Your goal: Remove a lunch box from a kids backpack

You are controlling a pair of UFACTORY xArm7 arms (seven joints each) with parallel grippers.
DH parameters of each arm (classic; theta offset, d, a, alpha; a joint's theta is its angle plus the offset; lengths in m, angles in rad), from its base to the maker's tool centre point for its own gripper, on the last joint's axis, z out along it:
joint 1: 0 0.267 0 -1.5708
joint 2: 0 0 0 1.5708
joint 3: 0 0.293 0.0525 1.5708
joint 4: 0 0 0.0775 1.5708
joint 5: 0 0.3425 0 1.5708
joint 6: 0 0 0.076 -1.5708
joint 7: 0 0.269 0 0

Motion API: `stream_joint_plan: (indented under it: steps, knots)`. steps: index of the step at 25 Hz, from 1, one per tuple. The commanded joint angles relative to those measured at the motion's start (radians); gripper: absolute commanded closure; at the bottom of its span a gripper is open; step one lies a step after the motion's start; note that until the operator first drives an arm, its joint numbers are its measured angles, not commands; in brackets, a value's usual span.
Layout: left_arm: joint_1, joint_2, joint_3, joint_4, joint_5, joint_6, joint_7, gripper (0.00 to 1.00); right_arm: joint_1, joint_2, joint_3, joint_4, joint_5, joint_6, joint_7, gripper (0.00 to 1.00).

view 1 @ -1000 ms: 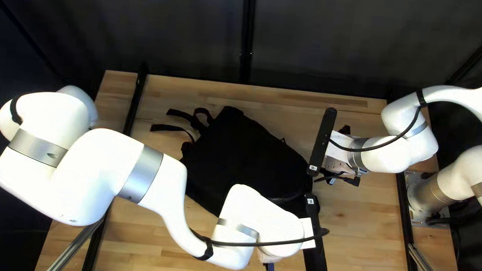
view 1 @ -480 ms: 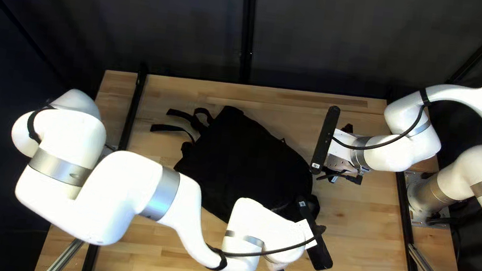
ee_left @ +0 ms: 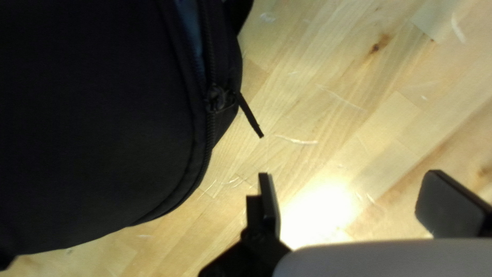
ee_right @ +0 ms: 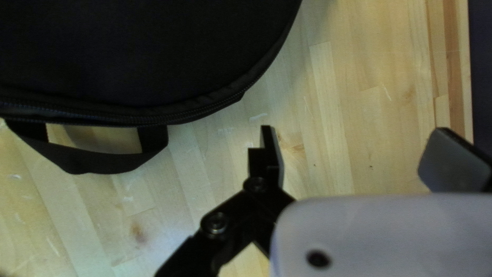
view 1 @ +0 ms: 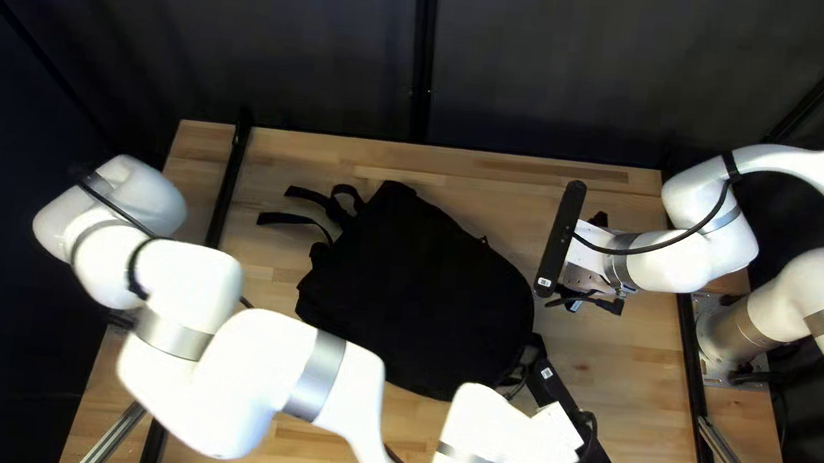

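With nothing pinning the backpack, mid-frame in the top left view, a tug on the zipper pull could drag it; the partly open zip might snag the lunch box, hidden, presumably inside. My left arm stretches across the lower frame; left gripper and right gripper are both wide and empty.

Left wrist view: glare whitens the table. Top left view: bright highlights wash the left arm; dim backpack, detail lost.
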Motion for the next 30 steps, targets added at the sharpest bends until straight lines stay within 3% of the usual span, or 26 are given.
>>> stream_joint_plan:
  steps: [1,6,16,17,18,19,30]
  knots:
    - [0.010,0.003,0.001,-0.026,-0.010,-0.007,-0.012,0.00,0.001,0.007,-0.004,0.005,0.003,-0.003,-0.005,0.00]
    - [-0.011,-0.041,0.013,-0.145,-0.008,-0.091,-0.009,0.00,0.001,-0.003,-0.004,0.003,0.009,0.006,-0.014,0.00]
    - [-0.017,-0.048,0.037,-0.179,0.015,-0.131,-0.009,0.03,0.001,-0.014,-0.003,-0.004,0.013,0.016,-0.020,0.00]
    - [-0.018,-0.047,0.037,-0.178,0.015,-0.132,-0.010,0.51,0.002,-0.015,-0.003,-0.004,0.014,0.017,-0.020,0.00]
    - [-0.020,-0.048,0.040,-0.183,0.017,-0.134,-0.013,0.89,0.002,-0.016,-0.002,-0.005,0.014,0.018,-0.019,0.00]
    - [-0.022,-0.049,0.041,-0.185,0.018,-0.136,-0.016,1.00,0.002,-0.016,-0.002,-0.005,0.014,0.018,-0.019,0.00]
    - [-0.030,-0.063,0.066,-0.209,0.045,-0.095,-0.028,1.00,0.004,-0.019,0.001,-0.009,0.018,0.022,-0.016,0.00]
